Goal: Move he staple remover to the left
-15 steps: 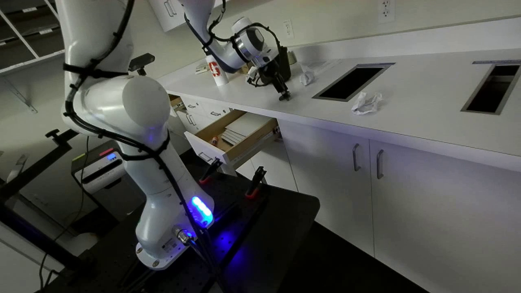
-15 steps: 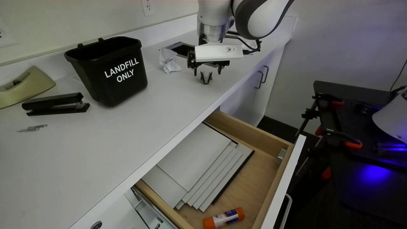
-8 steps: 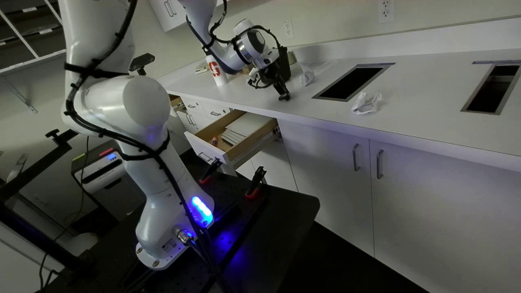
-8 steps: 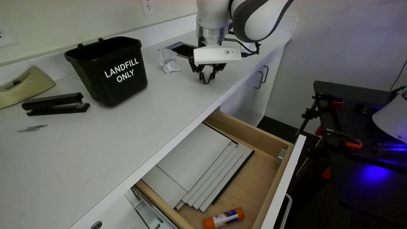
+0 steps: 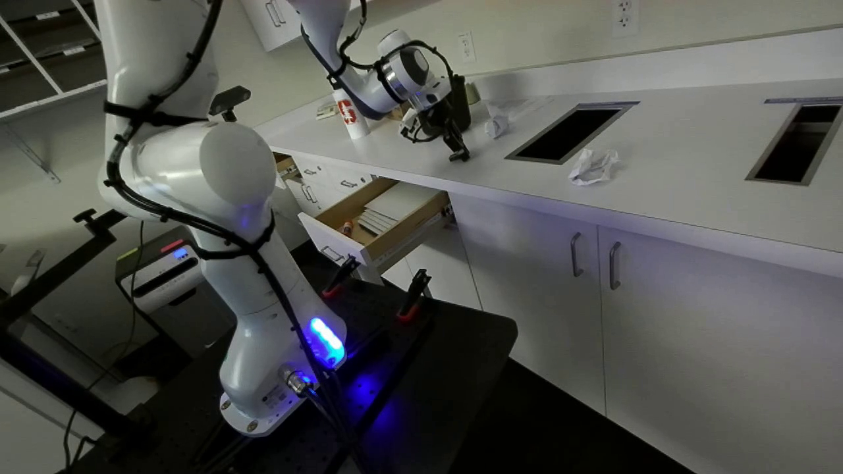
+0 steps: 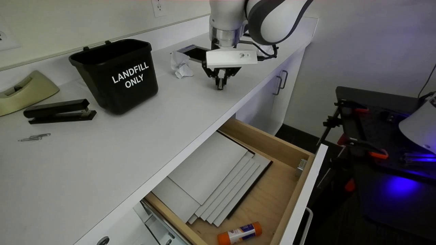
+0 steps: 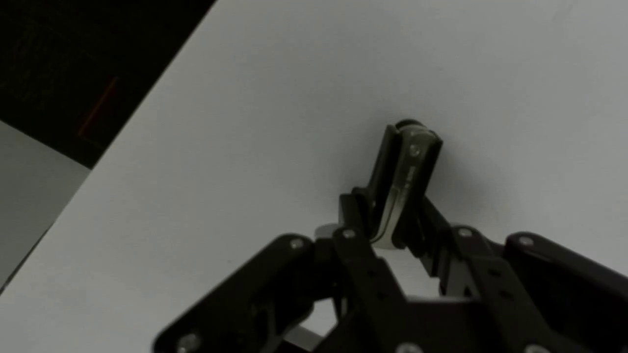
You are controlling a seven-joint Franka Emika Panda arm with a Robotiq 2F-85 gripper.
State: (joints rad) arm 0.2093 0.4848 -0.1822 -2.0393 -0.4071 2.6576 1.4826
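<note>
The staple remover (image 7: 406,176) is between the 2 fingers (image 7: 349,212) of the end effector (image 7: 391,218), which is clamped around it, 1 finger against each side. In the wrist view the end effector comes in from the lower edge, and the rounded end of the staple remover projects beyond the fingertips, leaning slightly to the right toward the top of that view. A silver strip runs along its middle with a dark side to either hand; its nearer end is partly covered by the fingers.

In an exterior view the end effector points down at the white desk (image 6: 136,153), with the staple remover low at its tips. Whether it touches the desk, I cannot tell. Crumpled paper (image 6: 182,68) lies near it, closer to the wall. A black bin (image 6: 122,92) lettered "LANDFILL ONLY" stands well apart, to the left in that view, with a black stapler (image 6: 58,108) and a tape dispenser (image 6: 34,90) beyond. Below the desk's edge, a pulled-out drawer (image 6: 272,146) holds pale boards (image 6: 209,166) and a glue stick (image 6: 240,233).
</note>
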